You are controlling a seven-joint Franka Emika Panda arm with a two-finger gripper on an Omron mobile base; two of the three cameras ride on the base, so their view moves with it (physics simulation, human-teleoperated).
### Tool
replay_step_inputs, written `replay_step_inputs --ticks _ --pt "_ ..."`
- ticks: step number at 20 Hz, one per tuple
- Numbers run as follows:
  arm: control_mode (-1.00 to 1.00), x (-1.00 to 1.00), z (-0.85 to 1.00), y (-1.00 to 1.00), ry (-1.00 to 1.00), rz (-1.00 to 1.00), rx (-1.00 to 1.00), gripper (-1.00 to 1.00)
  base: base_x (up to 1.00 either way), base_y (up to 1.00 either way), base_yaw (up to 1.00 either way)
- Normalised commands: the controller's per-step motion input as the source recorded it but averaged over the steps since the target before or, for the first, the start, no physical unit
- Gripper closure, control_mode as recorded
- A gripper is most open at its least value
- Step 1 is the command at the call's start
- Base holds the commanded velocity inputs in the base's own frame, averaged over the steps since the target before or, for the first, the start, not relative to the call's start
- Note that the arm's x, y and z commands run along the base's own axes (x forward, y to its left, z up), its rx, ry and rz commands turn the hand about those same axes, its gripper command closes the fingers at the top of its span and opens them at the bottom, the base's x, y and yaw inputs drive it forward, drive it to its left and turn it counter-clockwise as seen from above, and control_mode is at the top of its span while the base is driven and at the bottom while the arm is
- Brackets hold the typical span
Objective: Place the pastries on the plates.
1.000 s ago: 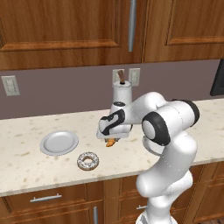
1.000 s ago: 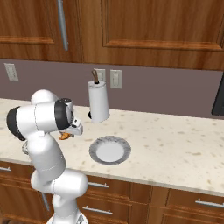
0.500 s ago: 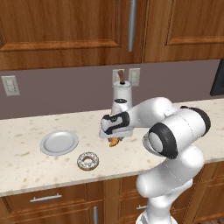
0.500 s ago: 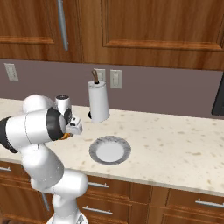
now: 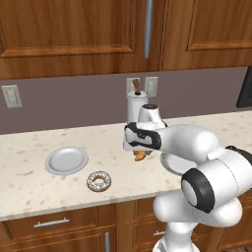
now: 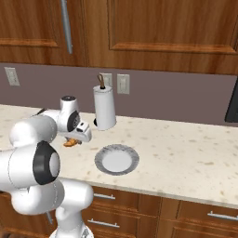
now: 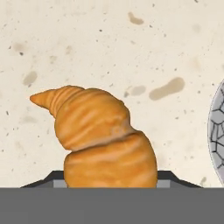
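- I see the gripper (image 5: 139,151) hanging low over the counter (image 5: 29,157), in front of the towel holder (image 5: 135,109).
- In the hand view the croissant (image 7: 100,138) sits between the fingers (image 7: 52,178); its wide end is at the pads and its pointed tip sticks out away from the hand.
- I read the jaws as closed part-way on the croissant, one dark pad showing at each side of it.
- In the left base view the croissant pokes out just under the hand as a small orange bit, close above the speckled stone; I cannot tell whether it touches the surface.
- In the right base view the same orange bit shows under the white hand, left of the right plate (image 6: 116,159).
- The edge of that plate shows at the right side of the hand view, near the croissant but apart from it.
- The left plate (image 5: 67,160) lies flat on the counter, well apart from the gripper.
- The donut (image 5: 99,181) lies flat just in front of the left plate and to its right, near the counter's front edge, touching no plate.
- The holder stands upright at the back wall, behind the right plate and beside two wall sockets (image 6: 122,83).
- Wooden cabinets (image 5: 74,29) hang above the counter, and drawers (image 6: 204,218) run below it.
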Motion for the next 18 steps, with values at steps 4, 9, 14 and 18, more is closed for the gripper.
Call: replay_step_inputs --ticks 4,9,14,18 --pt "-1.00 -0.14 0.28 -0.44 0.00 -0.10 -0.01 1.00 0.00 0.00 0.00" --pt "-1.00 -0.17 0.01 -0.62 0.00 -0.11 -0.03 1.00 0.00 0.00 0.00" --pt "-1.00 0.00 0.00 -0.71 0.00 -0.02 -0.01 1.00 0.00 0.00 0.00" --pt "-1.00 0.02 0.00 -0.62 0.00 0.00 0.00 1.00 0.00 0.00 0.00"
